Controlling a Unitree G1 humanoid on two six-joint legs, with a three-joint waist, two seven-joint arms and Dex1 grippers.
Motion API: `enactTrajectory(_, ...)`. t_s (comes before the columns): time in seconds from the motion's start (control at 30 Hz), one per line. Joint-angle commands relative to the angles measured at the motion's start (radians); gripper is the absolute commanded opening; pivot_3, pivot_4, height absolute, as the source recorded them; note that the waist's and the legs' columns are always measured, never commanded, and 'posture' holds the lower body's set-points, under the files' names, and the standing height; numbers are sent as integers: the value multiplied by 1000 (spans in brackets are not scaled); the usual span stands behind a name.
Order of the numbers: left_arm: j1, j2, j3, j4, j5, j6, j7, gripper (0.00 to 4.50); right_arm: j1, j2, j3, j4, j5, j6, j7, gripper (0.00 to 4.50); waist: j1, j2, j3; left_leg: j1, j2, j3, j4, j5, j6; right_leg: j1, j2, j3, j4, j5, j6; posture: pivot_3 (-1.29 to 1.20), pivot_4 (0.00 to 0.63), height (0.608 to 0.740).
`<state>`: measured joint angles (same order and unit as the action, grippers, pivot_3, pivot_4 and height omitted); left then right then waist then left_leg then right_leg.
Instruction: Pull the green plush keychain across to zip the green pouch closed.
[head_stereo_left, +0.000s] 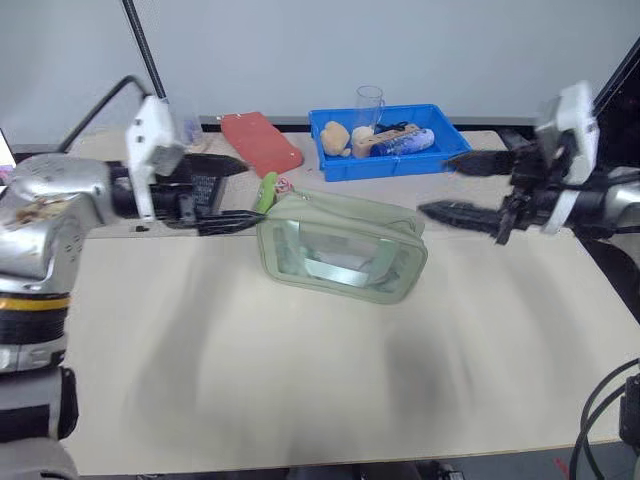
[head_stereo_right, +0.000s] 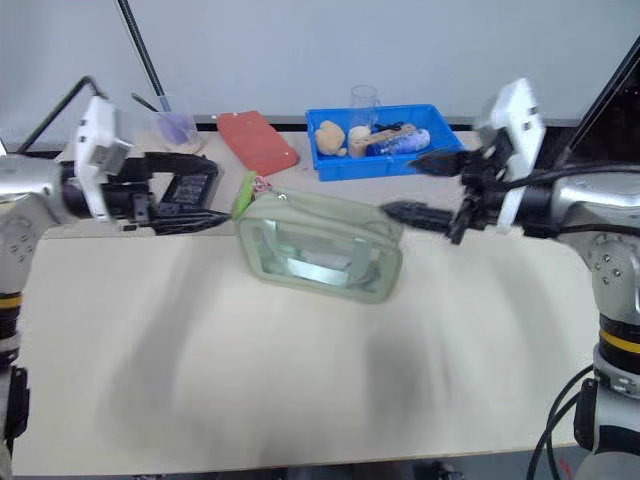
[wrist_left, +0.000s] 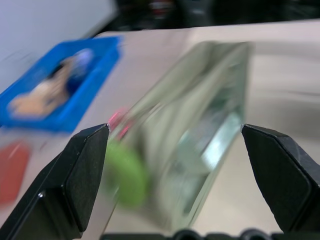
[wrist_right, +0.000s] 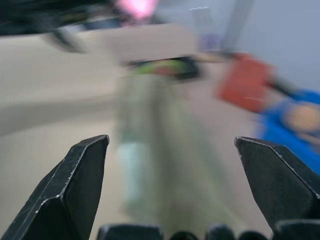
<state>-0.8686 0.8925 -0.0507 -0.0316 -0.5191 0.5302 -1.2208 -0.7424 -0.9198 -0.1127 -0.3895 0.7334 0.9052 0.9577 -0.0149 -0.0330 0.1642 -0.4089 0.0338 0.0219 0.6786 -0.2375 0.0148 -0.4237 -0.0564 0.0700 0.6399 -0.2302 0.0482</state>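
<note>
Head views: soft sage green pouch (head_stereo_left: 341, 248) with clear plastic window is seen mid-table; round plush green plush keychain (head_stereo_left: 267, 190) at its left end. Left gripper (head_stereo_left: 233, 193) and right gripper (head_stereo_left: 447, 185) are spread, empty. Wrist views: blunt black fingers (wrist_left: 82, 172) are parted, framing the pouch.

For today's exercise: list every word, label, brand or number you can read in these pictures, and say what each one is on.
None can be read.
The pouch, the keychain, the red case and the blue tray show no legible text.
The blue packet in the tray may carry print, but it is too small and blurred to read.
</note>
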Motion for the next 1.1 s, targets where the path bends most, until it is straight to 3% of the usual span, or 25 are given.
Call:
enactTrajectory(0.03,-44,-39,-96,38,114,-138,-69,4490,-60,21,9,-52,19,19,-48,4500,-2,0,0,0,0,0,0,0,0,0,0,0,0,0,0,0,150,740)
enactTrajectory(0.33,-131,-181,-210,334,375,-550,-85,4490,-94,47,12,-102,46,57,-127,4500,2,0,0,-2,0,0,1,0,0,-2,0,0,1,0,0,0,150,740)
enactTrajectory(0.47,-156,-221,-213,401,424,-629,-80,3358,-58,25,7,-95,22,26,-116,4500,3,0,0,-5,-1,0,2,0,1,-3,-1,0,0,0,0,0,150,740)
enactTrajectory(0.7,-137,-224,-202,391,442,-653,-108,81,-59,22,7,-109,24,31,-137,4500,0,0,0,-5,0,0,2,0,1,-4,-1,0,1,0,0,0,150,740)
enactTrajectory(1.1,30,-111,-152,41,518,-409,30,27,-77,33,30,-92,12,22,-148,4500,-4,0,0,-5,0,-1,3,0,1,-4,0,0,3,0,0,0,150,740)
